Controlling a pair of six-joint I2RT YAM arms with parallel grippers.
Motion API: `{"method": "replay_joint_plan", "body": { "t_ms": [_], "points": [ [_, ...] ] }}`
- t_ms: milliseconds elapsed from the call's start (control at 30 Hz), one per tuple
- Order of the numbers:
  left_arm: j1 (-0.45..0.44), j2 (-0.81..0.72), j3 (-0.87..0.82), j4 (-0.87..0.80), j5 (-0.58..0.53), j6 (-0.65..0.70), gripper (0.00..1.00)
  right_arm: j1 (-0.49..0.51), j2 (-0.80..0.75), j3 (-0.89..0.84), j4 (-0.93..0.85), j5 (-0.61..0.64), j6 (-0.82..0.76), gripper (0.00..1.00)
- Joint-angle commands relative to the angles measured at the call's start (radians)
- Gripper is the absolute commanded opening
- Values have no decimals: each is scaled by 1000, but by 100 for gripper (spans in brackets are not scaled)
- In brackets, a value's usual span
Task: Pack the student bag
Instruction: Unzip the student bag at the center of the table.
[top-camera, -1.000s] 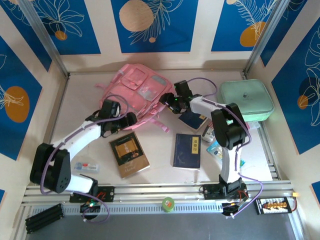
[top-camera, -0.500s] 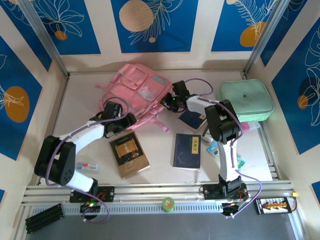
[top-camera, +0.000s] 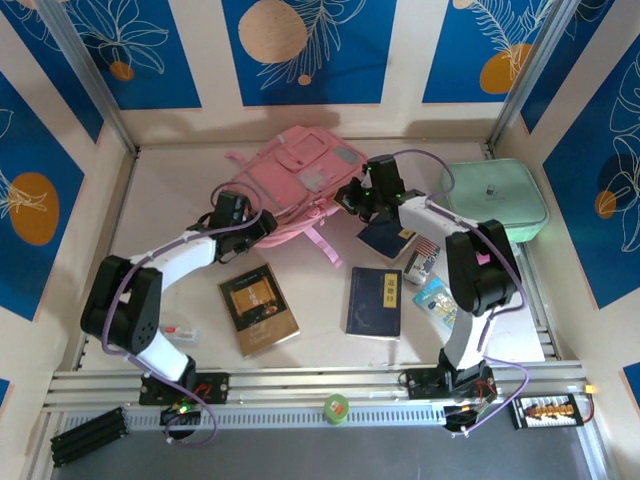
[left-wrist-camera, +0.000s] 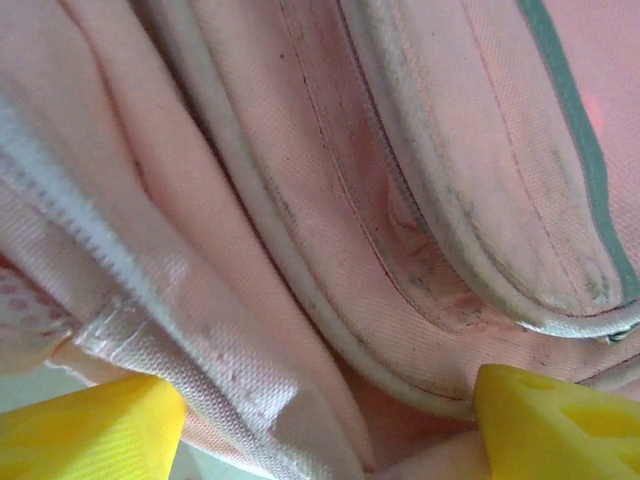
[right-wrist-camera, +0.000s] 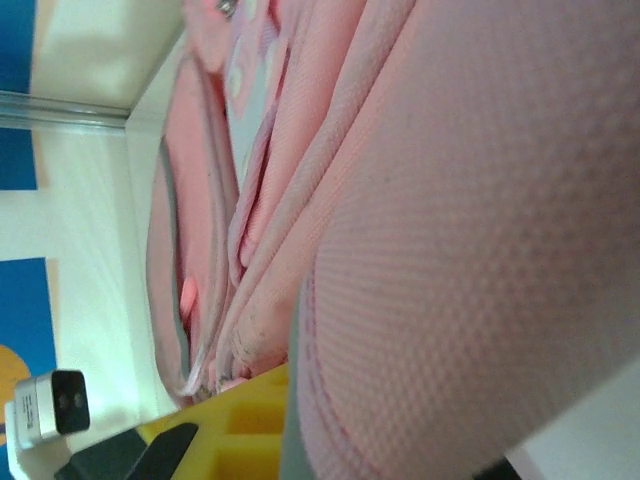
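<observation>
Student bag (top-camera: 300, 165) lies between wide left claw (left-wrist-camera: 330, 425) fingers; right claw (top-camera: 350, 196) pinches its edge.

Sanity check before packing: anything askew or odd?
The student bag lies crumpled and skewed, the right gripper pinching its edge, the left gripper open against its folds. Books lie loose on the table. No damage visible.

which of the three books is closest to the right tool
The angled dark blue book, lying just beside the right tool. The other blue book and the brown-covered book lie lower in the top view, farther from it.
</observation>
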Motion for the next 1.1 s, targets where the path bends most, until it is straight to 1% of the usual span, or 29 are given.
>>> {"method": "replay_joint_plan", "body": {
  "t_ms": [0,100,167,267,367,500,633,733,833,967,1067],
  "points": [
    [-24,-108,6,-38,-57,80,81,20,-103,-59,-21,-47,53,0],
    [-89,-197,21,-193,-169,148,86,34,-134,-96,-17,0,109,0],
    [-141,-247,26,-295,-267,163,86,38,-142,-106,-14,15,146,0],
    [-230,-298,26,-386,-380,167,86,42,-148,-110,-6,33,188,0],
    [-317,-296,46,-407,-414,186,84,48,-153,-102,1,37,205,0],
    [-450,-210,132,-361,-428,210,77,54,-153,-68,-25,13,203,0],
    [-549,-72,251,-306,-454,226,64,56,-153,-50,-42,-16,218,0],
    [-579,23,325,-286,-480,208,52,56,-160,-48,-40,-37,231,0],
    [-585,80,367,-285,-525,160,45,53,-170,-44,-45,-59,245,0],
    [-577,123,389,-255,-532,192,40,48,-183,-36,-45,-97,264,0],
    [-555,142,397,-269,-526,188,33,42,-177,-18,-46,-140,272,0]
  ]
}}
